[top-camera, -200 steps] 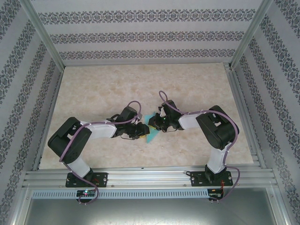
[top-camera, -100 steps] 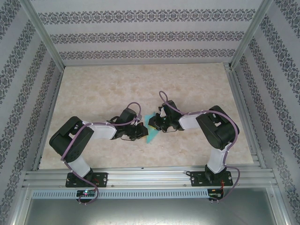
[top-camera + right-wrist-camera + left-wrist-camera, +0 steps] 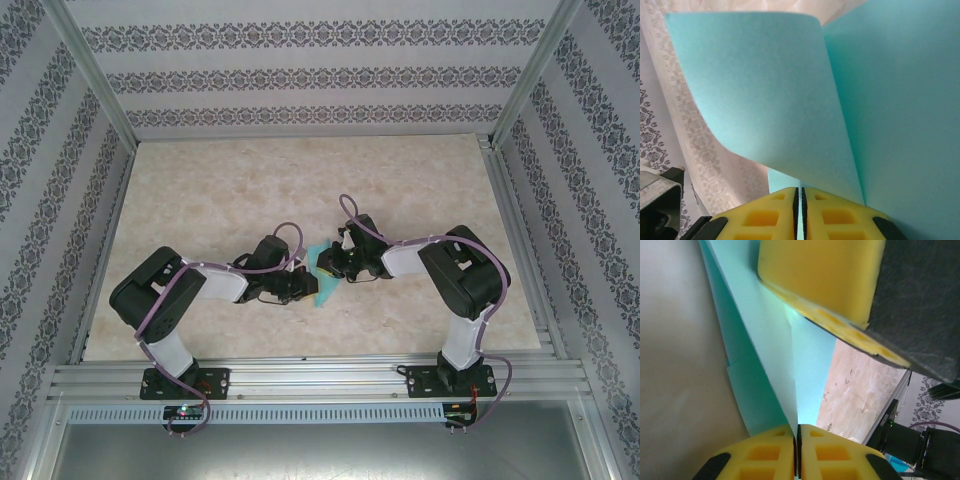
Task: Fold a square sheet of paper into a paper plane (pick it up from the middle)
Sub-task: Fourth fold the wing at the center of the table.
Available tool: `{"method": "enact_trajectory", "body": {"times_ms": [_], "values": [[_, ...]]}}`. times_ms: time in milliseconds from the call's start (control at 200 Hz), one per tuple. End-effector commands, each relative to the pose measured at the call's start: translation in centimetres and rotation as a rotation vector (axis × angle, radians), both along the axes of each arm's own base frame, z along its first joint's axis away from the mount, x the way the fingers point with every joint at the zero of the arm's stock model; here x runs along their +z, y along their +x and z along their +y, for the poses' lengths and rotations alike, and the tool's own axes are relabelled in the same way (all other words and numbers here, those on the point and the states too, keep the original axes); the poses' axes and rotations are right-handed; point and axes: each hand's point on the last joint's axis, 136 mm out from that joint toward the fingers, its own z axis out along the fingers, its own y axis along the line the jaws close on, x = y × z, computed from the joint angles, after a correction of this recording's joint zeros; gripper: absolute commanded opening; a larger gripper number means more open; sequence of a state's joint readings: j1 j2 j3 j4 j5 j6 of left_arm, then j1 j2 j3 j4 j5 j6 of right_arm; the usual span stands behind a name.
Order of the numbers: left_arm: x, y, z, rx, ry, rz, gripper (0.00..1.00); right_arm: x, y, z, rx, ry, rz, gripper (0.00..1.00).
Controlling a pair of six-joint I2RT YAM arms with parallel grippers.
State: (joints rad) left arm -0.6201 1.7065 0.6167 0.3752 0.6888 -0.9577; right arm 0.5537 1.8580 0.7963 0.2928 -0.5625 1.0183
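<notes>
**Overhead and wrist views, mid-fold.** Left of the square sheet of paper, the left gripper reaches in low over the desk. In its wrist view its fingers are pressed together, with the sheet's edge clamped in the seam between them. This most likely works that side while the other gripper keeps still.

The sheet is between the two grippers, over the middle of the desk's near half, and it is not flat. It is thin, plain, matt teal paper. From the left fingers it runs up as a narrow layered wedge with one sharp crease. Toward the right it bows into a smooth open curl rather than a pressed fold.

Right of the sheet, the right gripper meets it from the opposite side. Its fingers are slightly apart, with the paper showing behind them and through the gap. A grip on both sides would keep the limp sheet taut enough to shape.

The fingers are blocky yellow pads with square recesses. The yellow block above the sheet in the left wrist view is probably a right finger. The desk is pale, marbled and smooth.
</notes>
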Motion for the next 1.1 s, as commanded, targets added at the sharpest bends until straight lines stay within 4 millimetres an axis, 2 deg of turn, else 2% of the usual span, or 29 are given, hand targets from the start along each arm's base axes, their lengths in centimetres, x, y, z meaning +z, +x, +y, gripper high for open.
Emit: {"method": "enact_trajectory", "body": {"times_ms": [0, 185, 380, 510, 580, 729, 809, 944, 1094], "values": [[0.8, -0.9, -0.9, -0.077, -0.062, -0.032, 0.08, -6.5, -3.1, -4.1, -0.049, -0.219, 0.158, 0.14], [-0.3, -1.4, -0.7, -0.083, -0.043, 0.012, 0.07, -6.6, -3.2, -4.1, -0.048, -0.228, 0.163, 0.13], [-1.6, -2.7, 1.3, -0.059, 0.059, 0.058, 0.17, -6.9, -3.5, -4.3, -0.046, -0.24, 0.168, 0.13], [0.1, -2.9, 1.9, -0.021, 0.036, 0.019, 0.22, -7.0, -3.7, -4.2, -0.042, -0.242, 0.17, 0.13], [1.1, -2.5, 3.5, 0.068, 0.076, -0.025, 0.25, -6.9, -3.8, -4.1, -0.045, -0.241, 0.17, 0.13], [2.6, -1.6, 8.7, 0.302, 0.219, -0.096, 0.3, -6.9, -4.0, -4.0, -0.077, -0.24, 0.17, 0.13], [3.7, -1.3, 9.7, 0.355, 0.194, -0.107, 0.31, -6.9, -4.3, -3.9, -0.105, -0.239, 0.17, 0.13], [5.4, -1.1, 8.9, 0.314, 0.16, -0.124, 0.32, -7.0, -4.7, -3.8, -0.159, -0.269, 0.159, 0.13], [7.3, -0.1, 5.9, 0.231, 0.047, -0.117, 0.32, -7.0, -4.9, -3.9, -0.196, -0.286, 0.145, 0.13]]}}
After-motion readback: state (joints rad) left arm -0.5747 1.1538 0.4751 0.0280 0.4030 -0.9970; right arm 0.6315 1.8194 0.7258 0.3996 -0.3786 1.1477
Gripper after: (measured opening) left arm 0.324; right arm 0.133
